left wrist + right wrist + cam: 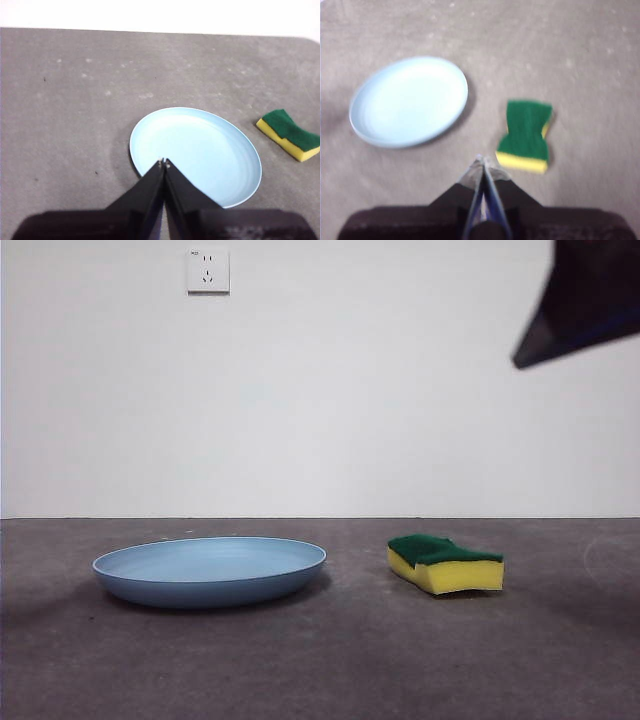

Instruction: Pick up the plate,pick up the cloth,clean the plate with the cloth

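Observation:
The light-blue plate lies flat on the grey table, left of centre, with nothing in it. To its right lies the cloth, a yellow sponge with a green top. My left gripper hovers high over the plate, jaws shut and holding nothing; the cloth lies off to the side. My right gripper hangs above the table just short of the cloth, jaws shut and holding nothing, with the plate beside. A dark arm tip shows at the top right corner.
A white wall with a power socket stands behind the table. The grey tabletop stretches in front of the plate and the cloth.

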Available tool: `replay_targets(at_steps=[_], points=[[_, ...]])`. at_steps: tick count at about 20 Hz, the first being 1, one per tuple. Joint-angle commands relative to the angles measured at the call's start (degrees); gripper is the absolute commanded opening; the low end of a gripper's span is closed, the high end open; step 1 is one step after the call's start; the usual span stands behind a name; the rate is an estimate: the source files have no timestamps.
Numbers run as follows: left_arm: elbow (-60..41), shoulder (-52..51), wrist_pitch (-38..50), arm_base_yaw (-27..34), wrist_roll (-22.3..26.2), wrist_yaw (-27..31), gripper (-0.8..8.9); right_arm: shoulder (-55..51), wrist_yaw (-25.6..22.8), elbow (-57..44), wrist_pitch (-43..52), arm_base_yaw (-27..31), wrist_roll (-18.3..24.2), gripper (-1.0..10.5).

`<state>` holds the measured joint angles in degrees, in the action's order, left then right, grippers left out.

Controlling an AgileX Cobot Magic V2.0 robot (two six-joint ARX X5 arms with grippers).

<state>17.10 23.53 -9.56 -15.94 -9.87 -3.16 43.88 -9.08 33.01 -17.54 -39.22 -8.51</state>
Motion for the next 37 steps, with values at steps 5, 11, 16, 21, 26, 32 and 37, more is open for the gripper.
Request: replay_targets(at_steps=[5,11,16,21,26,32,37], points=[[-1.7,-0.4,3.1,-0.1,-3.8,0.0,-0.01,-3.8,-3.4,-3.0,-0.7,-0.2,-1.5,-0.1],[-1.7,-0.4,2.2,-0.1,-3.7,0.1,-0.01,-3.8,-3.2,-3.0,-0.7,-0.2,-1.5,-0.1],[-1.7,-2.2,-0.2,0.0,-2.6,0.5,-0.01,-3.8,-3.3,-3.0,-0.7,-0.2,-1.5,-0.1],[-3.8,-13.7,-2.4,5.7,6.9,2.6,-0.01,-3.8,-3.1,-3.0,-0.8,-0.2,-1.5,-0.1],[-9.3,-20.4,0.5,10.8,10.2,0.9,-0.01,-3.8,-3.1,-3.0,-0.9,-0.2,-1.5,-0.1],[-16.9,-21.1,4.9,11.9,9.5,-1.9,-0.01,-3.8,-3.1,-3.0,-0.9,-0.2,-1.5,-0.1],[-16.9,-23.4,-0.6,11.9,9.3,0.1,-0.01,-3.8,-3.1,-3.0,-0.9,-0.2,-1.5,-0.1]])
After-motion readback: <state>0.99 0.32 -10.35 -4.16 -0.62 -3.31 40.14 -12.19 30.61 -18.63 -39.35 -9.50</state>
